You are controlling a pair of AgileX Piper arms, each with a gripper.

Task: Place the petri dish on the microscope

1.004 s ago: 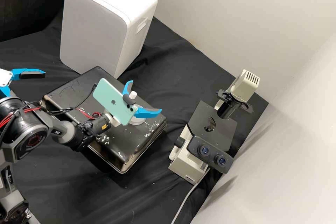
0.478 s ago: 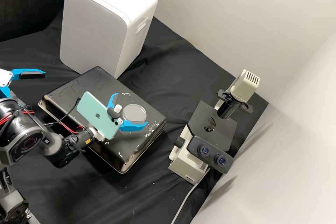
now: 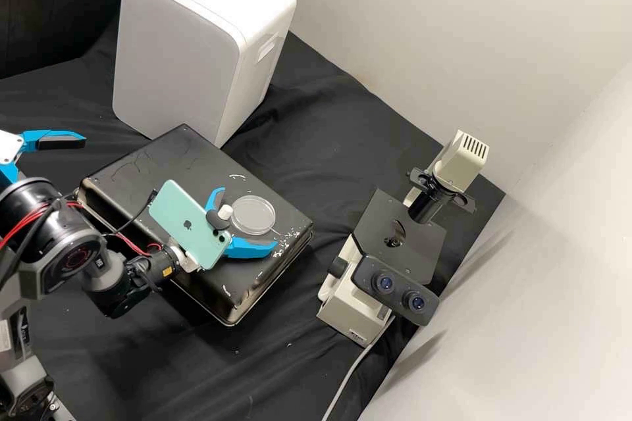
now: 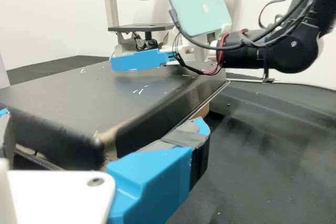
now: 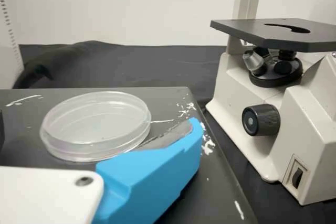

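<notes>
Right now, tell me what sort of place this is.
Most likely a laboratory bench: a microscope stands on black cloth, a clear petri dish lies on a black metal box, and the right claw is open at the dish.

Your high cam looks down over the bench (image 3: pixel 342 125) at a slant. Right wrist cam sits low, close to the petri dish (image 5: pixel 97 124), facing the microscope (image 5: pixel 273 108). Left wrist cam looks across the black tray (image 4: pixel 79 103) toward the same microscope.
</notes>
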